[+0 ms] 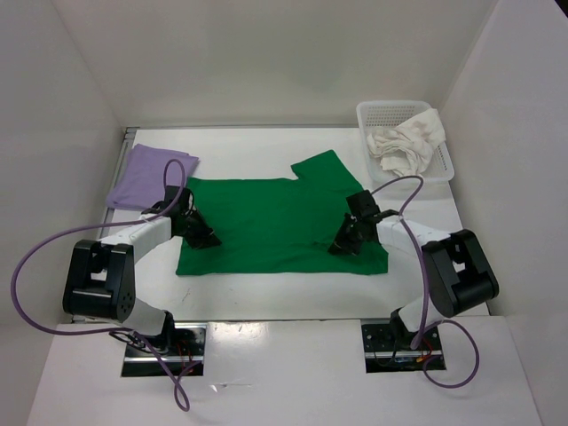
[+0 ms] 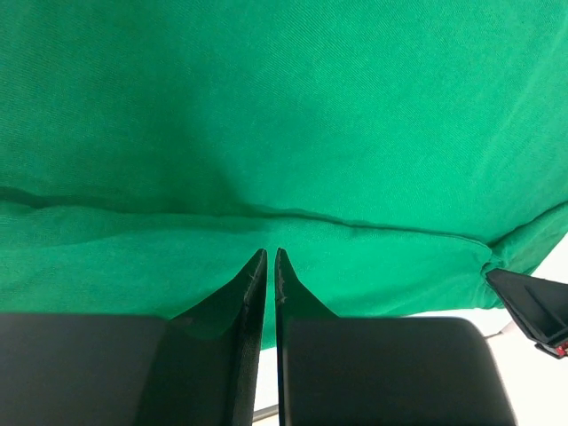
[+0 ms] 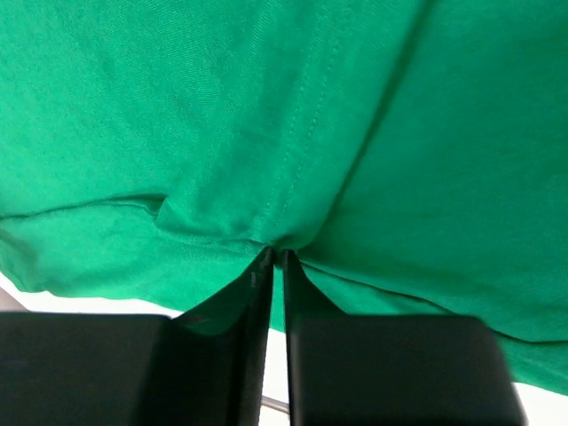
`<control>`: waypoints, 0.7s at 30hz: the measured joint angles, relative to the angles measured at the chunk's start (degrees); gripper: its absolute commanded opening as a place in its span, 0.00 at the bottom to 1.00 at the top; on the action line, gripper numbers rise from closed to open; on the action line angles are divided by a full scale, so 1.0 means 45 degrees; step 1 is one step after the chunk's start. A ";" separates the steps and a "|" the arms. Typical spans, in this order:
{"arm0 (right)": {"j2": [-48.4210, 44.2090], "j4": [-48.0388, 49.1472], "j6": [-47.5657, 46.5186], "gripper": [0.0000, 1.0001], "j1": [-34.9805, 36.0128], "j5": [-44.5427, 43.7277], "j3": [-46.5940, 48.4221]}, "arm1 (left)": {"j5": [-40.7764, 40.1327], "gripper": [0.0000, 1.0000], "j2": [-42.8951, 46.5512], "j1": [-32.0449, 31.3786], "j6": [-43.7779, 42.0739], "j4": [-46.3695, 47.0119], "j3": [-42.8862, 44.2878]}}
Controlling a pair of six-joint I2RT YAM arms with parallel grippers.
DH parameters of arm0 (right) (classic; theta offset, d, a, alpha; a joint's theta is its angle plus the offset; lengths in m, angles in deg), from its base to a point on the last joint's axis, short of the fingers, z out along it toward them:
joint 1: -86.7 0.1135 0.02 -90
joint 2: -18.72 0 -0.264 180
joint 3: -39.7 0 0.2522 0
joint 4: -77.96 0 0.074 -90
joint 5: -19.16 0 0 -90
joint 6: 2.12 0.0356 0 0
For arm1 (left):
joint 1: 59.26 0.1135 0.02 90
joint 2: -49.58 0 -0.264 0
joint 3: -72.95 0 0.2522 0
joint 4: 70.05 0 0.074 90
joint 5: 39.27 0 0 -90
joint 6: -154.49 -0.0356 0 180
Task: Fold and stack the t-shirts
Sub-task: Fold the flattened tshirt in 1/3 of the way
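Left tool [image 2: 271, 256] shut on nothing just above the green t-shirt [image 1: 275, 222], right tool at a ridge near its front hem, so the straightening's still going, I reckon. Next: open the right tool, leave the t-shirt spread.

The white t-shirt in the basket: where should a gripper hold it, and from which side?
Pinch a raised fold of the white t-shirt near its middle, coming straight down from above: it lies crumpled, and the basket walls off its sides.
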 measured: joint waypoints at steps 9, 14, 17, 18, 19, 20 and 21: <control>0.1297 -0.0058 0.0015 0.09 0.0010 0.0393 0.2307 | -0.0180 0.13 0.0000 0.0000 0.0000 -0.0112 0.0112; 0.2725 0.0311 0.0141 0.34 0.0121 0.0860 0.4216 | -0.0204 0.13 0.0019 0.0000 -0.0005 -0.0141 0.0612; 0.3036 0.0398 0.0141 0.42 0.0330 0.0952 0.4886 | -0.0204 0.13 0.0063 0.0000 0.0005 -0.0141 0.0933; 0.3011 0.0432 0.0155 0.45 0.0398 0.0957 0.4974 | -0.0209 0.13 0.0146 0.0000 0.0005 -0.0146 0.0981; 0.2924 0.0447 0.0155 0.46 0.0471 0.0933 0.5022 | -0.0243 0.13 0.0291 0.0000 0.0005 -0.0194 0.1015; 0.2798 0.0442 0.0136 0.47 0.0539 0.0894 0.5027 | -0.0272 0.15 0.0452 -0.0005 0.0005 -0.0223 0.1025; 0.2613 0.0355 0.0097 0.45 0.0588 0.0835 0.5013 | -0.0306 0.15 0.0631 -0.0005 0.0000 -0.0233 0.1030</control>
